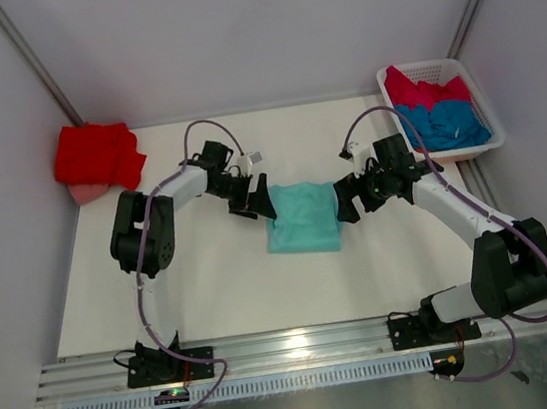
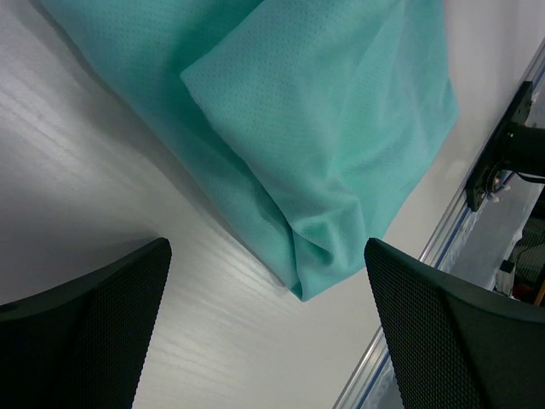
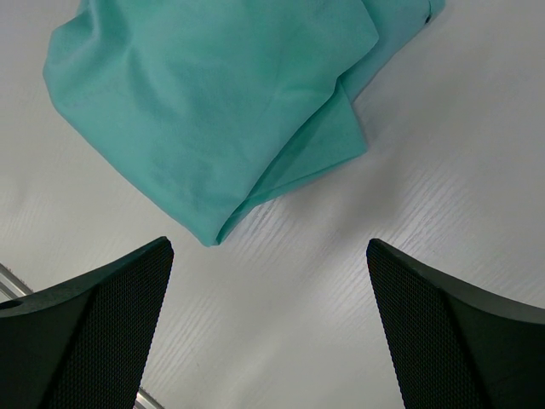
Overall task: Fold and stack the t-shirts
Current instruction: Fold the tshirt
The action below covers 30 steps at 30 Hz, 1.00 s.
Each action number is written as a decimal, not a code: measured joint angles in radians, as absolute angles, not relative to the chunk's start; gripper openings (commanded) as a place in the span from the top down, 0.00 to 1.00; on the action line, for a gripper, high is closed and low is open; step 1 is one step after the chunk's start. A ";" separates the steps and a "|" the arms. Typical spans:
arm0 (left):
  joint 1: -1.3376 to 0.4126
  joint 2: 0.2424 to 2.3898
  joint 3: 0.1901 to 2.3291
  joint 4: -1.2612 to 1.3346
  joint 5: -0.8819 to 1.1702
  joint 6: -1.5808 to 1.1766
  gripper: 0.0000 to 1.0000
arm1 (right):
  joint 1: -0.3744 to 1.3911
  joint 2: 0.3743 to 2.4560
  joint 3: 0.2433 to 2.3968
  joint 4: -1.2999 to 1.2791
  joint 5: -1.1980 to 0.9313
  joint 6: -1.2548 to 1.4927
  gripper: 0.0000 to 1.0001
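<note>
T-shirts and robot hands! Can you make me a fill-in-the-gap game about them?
1. The folded t-shirt between the left gripper and the right gripper is coloured ____.
2. The white basket holds a crimson-pink t-shirt and a ____ one.
3. The red t-shirt lies at the table's far ____ corner.
4. Both grippers are ____, gripping nothing.

Missing words: mint-teal; blue; left; open.
</note>
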<state>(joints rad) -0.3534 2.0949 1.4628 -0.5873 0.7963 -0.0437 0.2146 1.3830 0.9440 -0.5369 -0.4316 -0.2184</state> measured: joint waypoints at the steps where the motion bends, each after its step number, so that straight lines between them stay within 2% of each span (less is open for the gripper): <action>1: -0.361 2.095 1.464 -0.587 0.796 -0.042 0.01 | 0.215 1.383 0.944 -0.537 -0.432 -0.218 0.01; 30: -0.450 2.127 1.446 -0.508 0.920 -0.076 0.01 | 0.215 1.383 0.944 -0.540 -0.434 -0.219 0.01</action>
